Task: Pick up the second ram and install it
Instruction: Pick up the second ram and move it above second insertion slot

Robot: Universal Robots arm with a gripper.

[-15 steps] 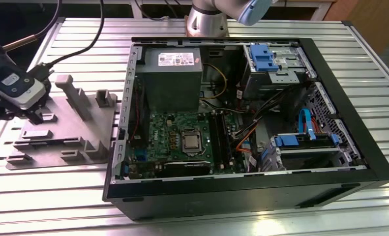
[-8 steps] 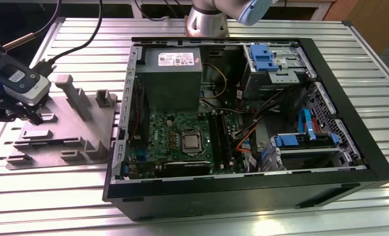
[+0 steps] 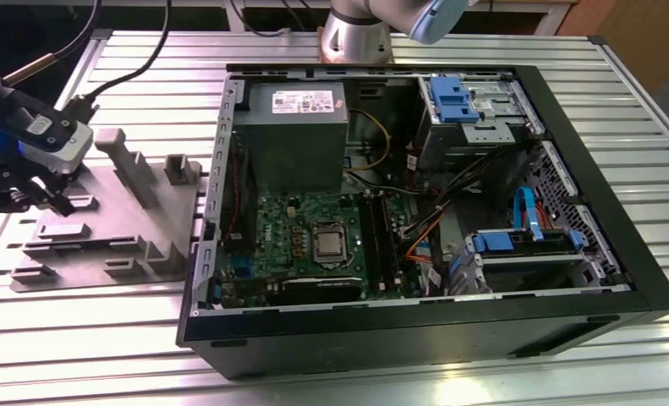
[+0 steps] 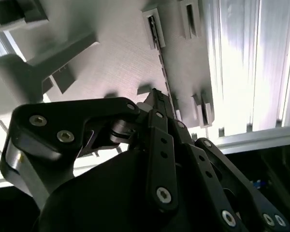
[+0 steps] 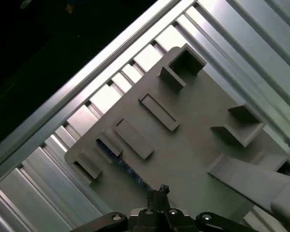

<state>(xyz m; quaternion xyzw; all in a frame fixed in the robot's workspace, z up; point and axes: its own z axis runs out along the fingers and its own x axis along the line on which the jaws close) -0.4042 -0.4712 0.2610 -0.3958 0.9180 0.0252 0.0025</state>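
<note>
One gripper (image 4: 157, 99), jaws clamping one ram (image 4: 159, 58)

A lab workbench; slotted aluminium table (image 3: 86, 355); opened computer case (image 3: 424, 334); grey fixture plate (image 3: 120, 220).

Second ram (image 5: 122, 165), thin dark stick, apparently standing on edge, held in slots of grey fixture (image 5: 198, 116)
</note>
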